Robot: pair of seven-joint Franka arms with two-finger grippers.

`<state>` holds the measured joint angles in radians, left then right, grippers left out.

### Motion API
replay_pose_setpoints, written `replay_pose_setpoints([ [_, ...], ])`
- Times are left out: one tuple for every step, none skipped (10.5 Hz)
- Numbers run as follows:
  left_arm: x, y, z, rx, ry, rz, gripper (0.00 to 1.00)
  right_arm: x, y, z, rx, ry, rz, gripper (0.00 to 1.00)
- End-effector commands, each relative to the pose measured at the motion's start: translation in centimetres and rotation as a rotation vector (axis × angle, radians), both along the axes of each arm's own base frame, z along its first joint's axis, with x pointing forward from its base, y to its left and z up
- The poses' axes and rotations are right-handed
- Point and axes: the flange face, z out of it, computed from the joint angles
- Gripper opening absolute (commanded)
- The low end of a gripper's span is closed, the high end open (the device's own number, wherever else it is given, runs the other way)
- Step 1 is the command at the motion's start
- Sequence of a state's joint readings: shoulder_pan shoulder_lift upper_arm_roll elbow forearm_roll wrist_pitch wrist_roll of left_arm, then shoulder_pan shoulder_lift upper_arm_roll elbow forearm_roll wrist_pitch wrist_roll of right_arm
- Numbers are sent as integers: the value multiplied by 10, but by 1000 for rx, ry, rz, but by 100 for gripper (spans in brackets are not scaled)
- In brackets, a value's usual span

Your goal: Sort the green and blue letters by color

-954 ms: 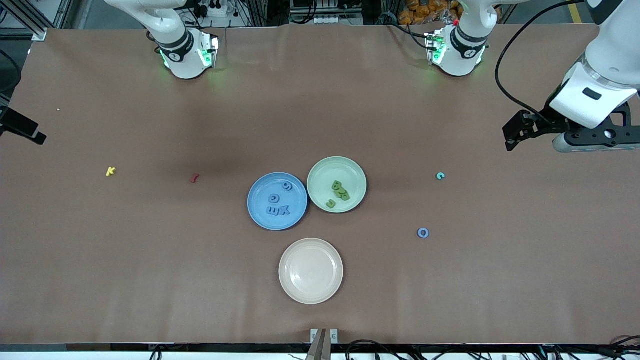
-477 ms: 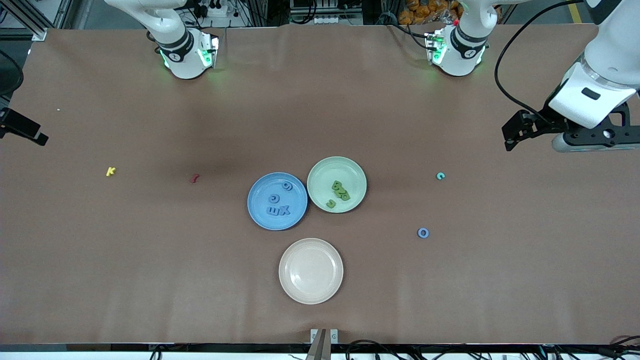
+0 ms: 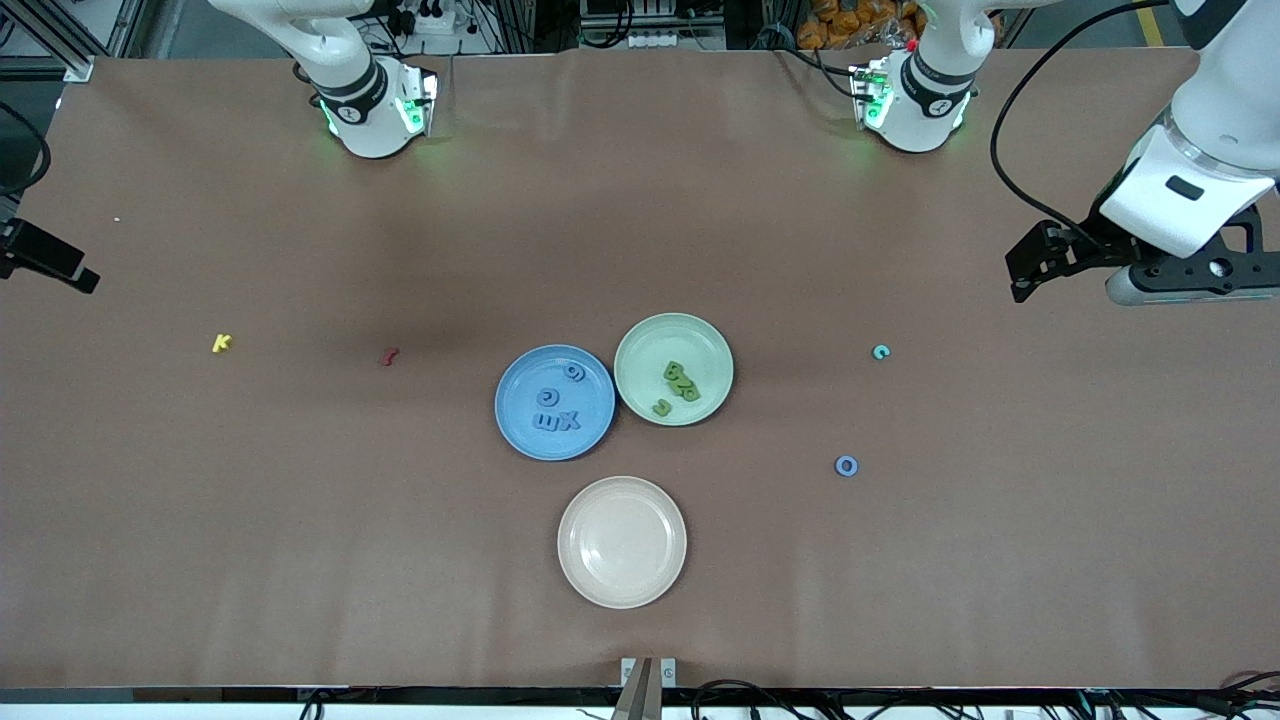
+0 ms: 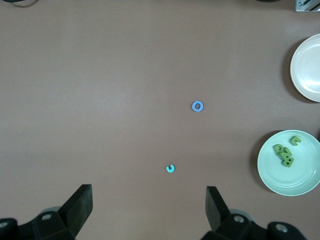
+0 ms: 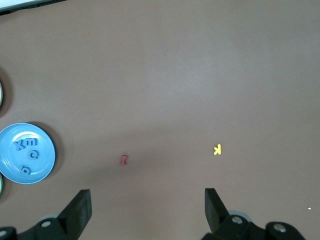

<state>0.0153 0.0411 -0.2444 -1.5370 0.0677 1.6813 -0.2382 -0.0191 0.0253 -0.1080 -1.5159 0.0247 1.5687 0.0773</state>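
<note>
Left gripper (image 4: 145, 212) hangs wide open, empty, above the small blue foam ring (image 3: 846, 465) lying loose on the counter; right gripper (image 5: 145, 212) waits, spread empty. Descend squarely, pinch the ring's rim for the round blue plate (image 3: 512, 430).

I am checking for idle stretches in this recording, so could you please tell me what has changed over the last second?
Hardly anything. The right gripper, at the right arm's end of the table, drifted slightly; the left gripper stayed put. Both remain open and empty. The blue letters on the blue plate, the green letters on the green plate, and the loose blue ring and teal c did not move.
</note>
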Motion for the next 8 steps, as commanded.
replay_pose_setpoints([
  [-1,3,6,-16,8,-14,100,0,1,1,-11,-2,5,100],
  [-1,5,6,-16,8,-9,100,1,1,0,-11,1,5,100],
  [-1,6,7,-17,7,-5,100,1,0,0,-11,0,3,100],
  [0,6,6,-19,8,1,100,1,1,0,-10,0,5,100],
  [0,5,5,-20,10,1,100,2,2,0,-8,-1,6,100],
  [0,5,5,-22,11,3,100,2,2,-1,-4,-1,3,100],
  [-1,5,6,-22,9,3,100,2,2,0,-4,-3,3,100],
  [-1,4,6,-19,8,1,100,2,2,0,-4,-3,3,100],
])
